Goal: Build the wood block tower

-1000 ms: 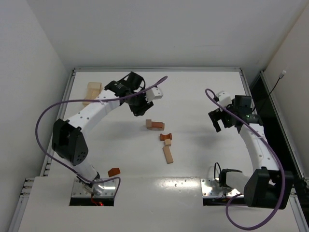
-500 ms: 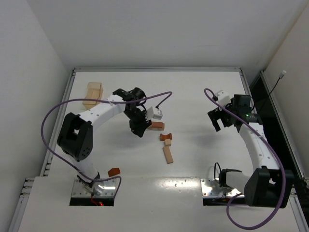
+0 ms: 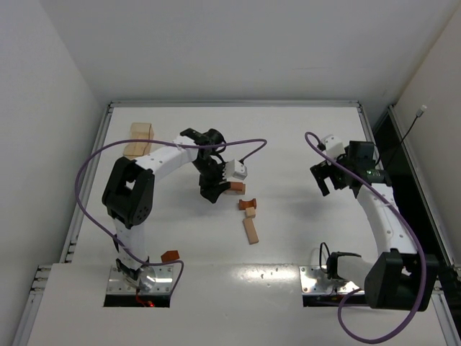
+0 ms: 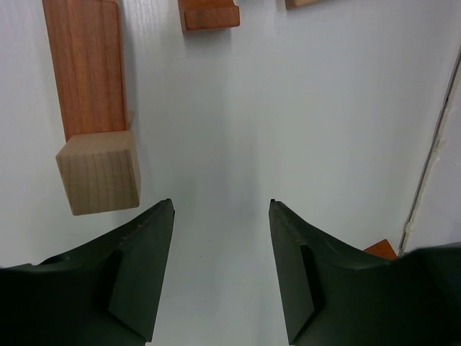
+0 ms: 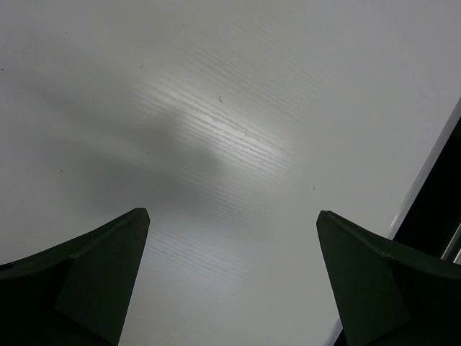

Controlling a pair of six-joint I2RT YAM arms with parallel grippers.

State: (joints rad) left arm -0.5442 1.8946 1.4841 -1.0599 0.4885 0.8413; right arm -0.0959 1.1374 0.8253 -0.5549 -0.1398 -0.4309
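Just white table (image 3: 302,144), loose wooden blocks (image 3: 250,231), plain white walls (image 3: 216,43).

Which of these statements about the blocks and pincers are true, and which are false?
1. The left pincer is open, with nothing between its fingers. True.
2. The right pincer grips a cube. False: it is open over the white table, holding nothing.
3. The pale wooden cube touches one end of the reddish-brown wooden bar. True.
4. A small reddish-brown wooden piece lies by the right arm's base. False: it lies by the left arm's base.
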